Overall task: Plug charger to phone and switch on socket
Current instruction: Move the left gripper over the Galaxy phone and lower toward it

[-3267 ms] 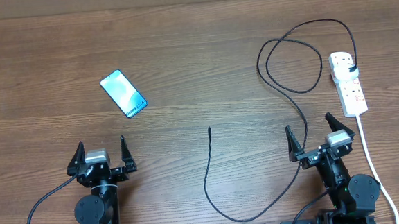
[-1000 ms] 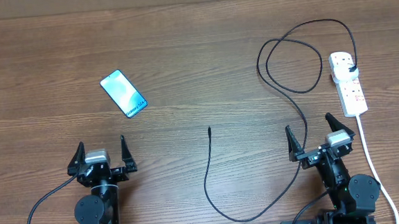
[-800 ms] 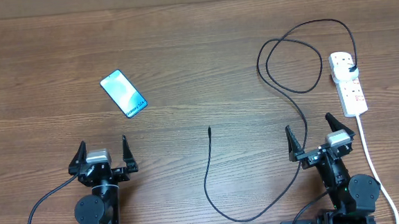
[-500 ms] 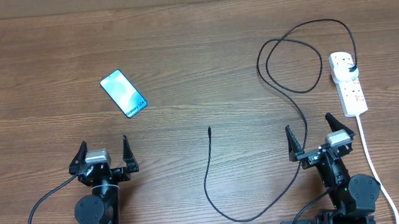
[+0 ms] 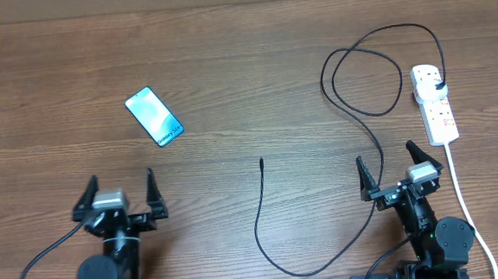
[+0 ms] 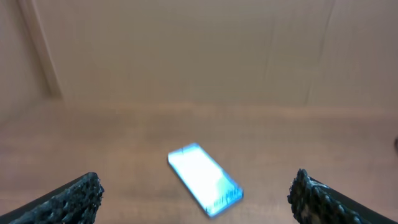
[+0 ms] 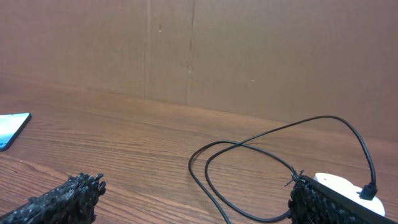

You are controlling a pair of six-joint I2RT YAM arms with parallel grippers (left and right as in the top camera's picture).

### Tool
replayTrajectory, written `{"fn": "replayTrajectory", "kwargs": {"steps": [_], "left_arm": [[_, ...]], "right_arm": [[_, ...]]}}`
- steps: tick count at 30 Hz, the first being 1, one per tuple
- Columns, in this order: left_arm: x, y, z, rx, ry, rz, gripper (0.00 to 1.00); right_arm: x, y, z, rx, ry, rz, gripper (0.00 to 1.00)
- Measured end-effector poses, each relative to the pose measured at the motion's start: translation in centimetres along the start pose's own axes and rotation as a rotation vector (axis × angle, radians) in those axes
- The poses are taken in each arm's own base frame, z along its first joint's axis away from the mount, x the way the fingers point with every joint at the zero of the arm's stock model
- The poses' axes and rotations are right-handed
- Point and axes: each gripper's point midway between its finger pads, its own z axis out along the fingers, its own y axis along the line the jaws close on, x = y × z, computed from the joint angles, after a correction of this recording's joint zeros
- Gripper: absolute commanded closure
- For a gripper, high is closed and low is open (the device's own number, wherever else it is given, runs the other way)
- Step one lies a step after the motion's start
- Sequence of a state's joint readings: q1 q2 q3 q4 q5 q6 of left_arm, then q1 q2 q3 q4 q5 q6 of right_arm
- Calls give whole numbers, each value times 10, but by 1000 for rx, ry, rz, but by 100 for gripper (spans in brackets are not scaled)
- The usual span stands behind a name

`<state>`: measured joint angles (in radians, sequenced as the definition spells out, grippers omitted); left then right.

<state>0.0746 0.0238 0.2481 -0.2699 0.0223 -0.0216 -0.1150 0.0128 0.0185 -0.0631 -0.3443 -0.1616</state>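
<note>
While both arms sit at the near edge of a wooden table (image 5: 243, 36), the task looks barely begun. Seen from overhead, the left gripper (image 5: 118, 180) hangs near the left corner with its two fingers spread wide and nothing between them. The right gripper (image 5: 385, 159) sits near the right corner, likewise spread wide and empty.

A slim phone (image 5: 154, 117) with a bright cyan screen lies flat and angled on the left side of the table, a little beyond the left gripper. The left wrist view shows it ahead, between the spread fingers but well clear of them.

A thin black charger (image 5: 261, 199) snakes across the middle and right of the table. Its connector tip (image 5: 261, 162) lies loose near the centre, well apart from the phone. The cable loops far right and ends in a black plug (image 5: 437, 86) seated on the far end of the socket (image 5: 434, 104), a white power strip whose white cord (image 5: 465, 200) runs toward the near edge past the right gripper.

So the plug appears already in the strip. Picking up the tip, pushing it into the phone and pressing the switch all remain. Whether the switch is on cannot be told.
</note>
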Motion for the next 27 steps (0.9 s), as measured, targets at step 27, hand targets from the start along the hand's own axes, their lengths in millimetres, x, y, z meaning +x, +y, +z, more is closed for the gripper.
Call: {"fn": "replayTrajectory", "kwargs": {"steps": [27], "left_arm": [[-94, 2, 98, -30, 754, -14, 0]], "right_arm": [[0, 0, 0, -1, -2, -1, 0]]}}
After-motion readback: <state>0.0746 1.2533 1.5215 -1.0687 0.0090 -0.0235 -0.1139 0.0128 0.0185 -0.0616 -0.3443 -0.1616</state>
